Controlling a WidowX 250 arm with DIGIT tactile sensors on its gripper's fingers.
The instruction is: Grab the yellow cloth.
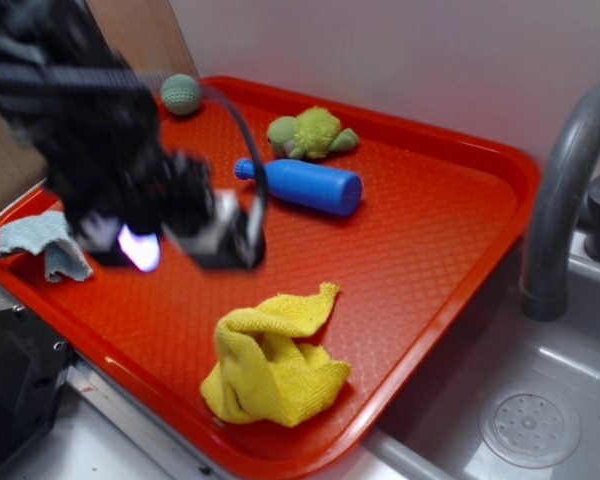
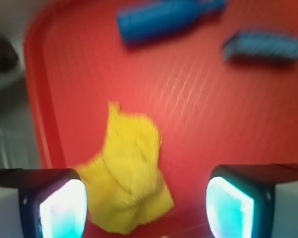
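The yellow cloth [image 1: 272,362] lies crumpled on the red tray [image 1: 420,240], close to its front rim. My gripper [image 1: 185,240] hovers, blurred, above the tray to the left of the cloth and a little behind it, not touching it. In the wrist view the yellow cloth [image 2: 131,173] lies on the tray [image 2: 228,129] below, nearer the left finger [image 2: 62,208] than the right finger [image 2: 231,208]. The gripper [image 2: 144,208] is open with its jaws wide apart and nothing held between them.
A blue bottle [image 1: 305,184] lies mid-tray, with a yellow-green plush toy [image 1: 310,133] and a green ball [image 1: 181,94] behind it. A grey-blue rag [image 1: 45,240] drapes the left rim. A blurred blue striped object [image 2: 263,47] lies near the bottle [image 2: 164,17]. A faucet [image 1: 565,200] and sink drain [image 1: 530,428] are at the right.
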